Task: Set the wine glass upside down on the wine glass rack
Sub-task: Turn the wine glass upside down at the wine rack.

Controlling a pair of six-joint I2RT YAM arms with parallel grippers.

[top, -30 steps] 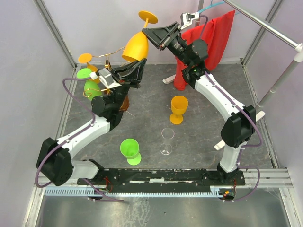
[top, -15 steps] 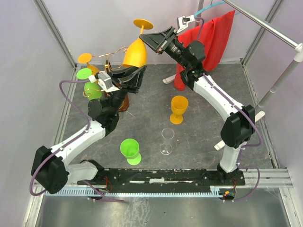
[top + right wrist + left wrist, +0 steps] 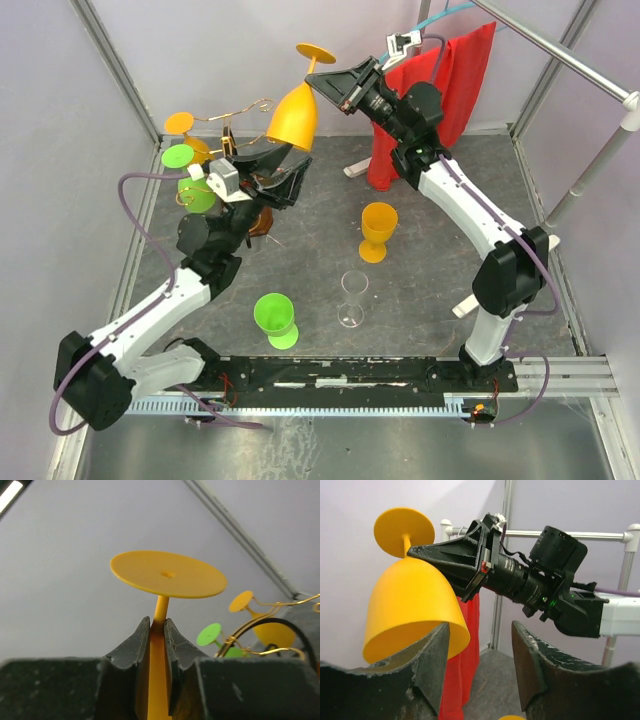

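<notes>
An orange wine glass (image 3: 293, 118) hangs upside down in the air, its foot (image 3: 316, 52) uppermost. My right gripper (image 3: 327, 84) is shut on its stem (image 3: 160, 609), just under the round foot (image 3: 167, 573). My left gripper (image 3: 283, 163) stands open just below the bowl (image 3: 410, 600). The bowl's rim shows behind the left finger (image 3: 432, 665), and nothing lies between the jaws. The wine glass rack's copper wire arms (image 3: 240, 114) rise to the left of the glass, and my left arm covers most of its brown base (image 3: 262, 219). The wire arms (image 3: 260, 605) also curl at the right of the right wrist view.
An orange glass (image 3: 181, 124) and a green glass (image 3: 180, 157) hang upside down on the rack. On the table stand an orange glass (image 3: 379, 230), a clear glass (image 3: 352, 297) and a green glass (image 3: 274, 318). A red cloth (image 3: 445, 85) hangs from a rail at the back right.
My left gripper has opened and come off the orange bowl. My right gripper has closed on the stem and carries the glass alone.
</notes>
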